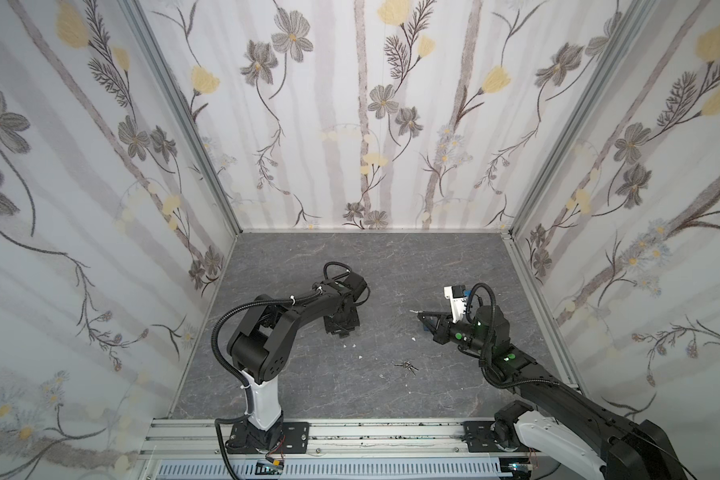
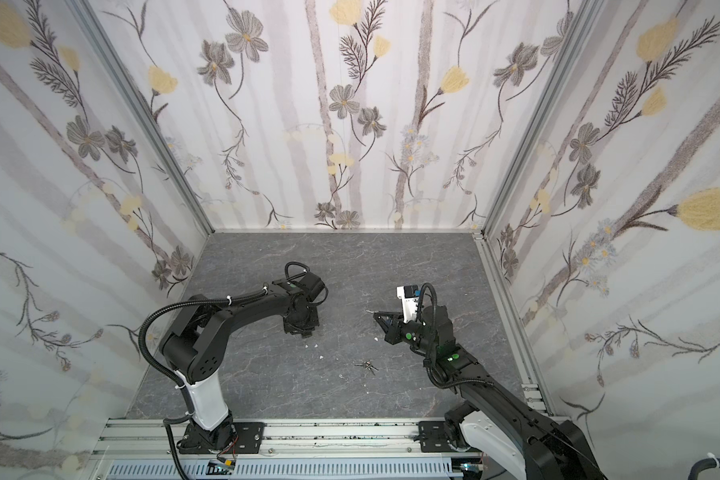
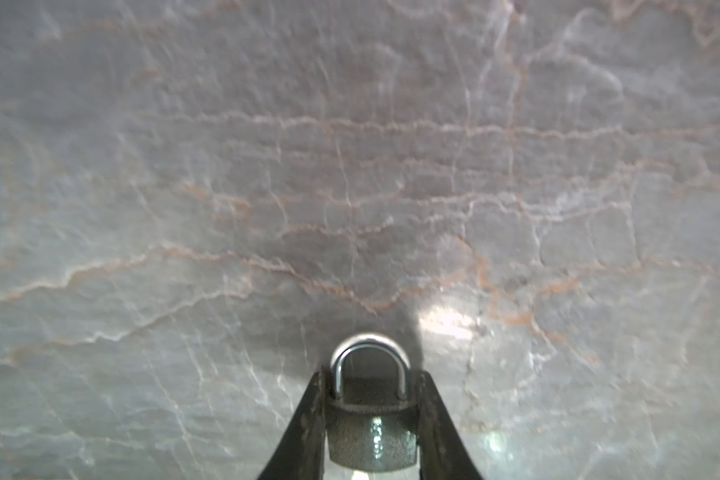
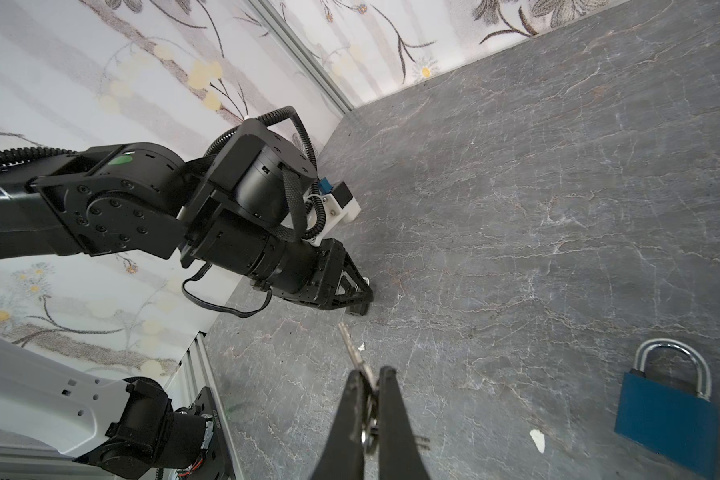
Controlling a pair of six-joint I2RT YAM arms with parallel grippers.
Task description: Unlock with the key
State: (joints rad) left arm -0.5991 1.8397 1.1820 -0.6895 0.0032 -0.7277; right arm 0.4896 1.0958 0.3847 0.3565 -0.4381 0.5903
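In the left wrist view a grey padlock [image 3: 371, 436] with a silver shackle sits between my left gripper's [image 3: 371, 372] fingers, which press on both its sides just above the table. In both top views that left gripper [image 1: 341, 328] points straight down at mid-table and hides the padlock. My right gripper [image 4: 371, 371] is shut on a silver key [image 4: 352, 349], whose blade sticks out past the fingertips. In a top view the right gripper [image 1: 421, 316] hovers right of centre with the key [image 1: 413, 311] pointing left, well apart from the left gripper.
A blue padlock [image 4: 666, 419] lies flat on the table beside the right gripper, partly hidden under it in a top view [image 1: 425, 328]. A bunch of keys [image 1: 407, 366] lies nearer the front. Small white scraps [image 1: 352, 345] dot the grey marble table [image 1: 350, 257]. Patterned walls enclose three sides.
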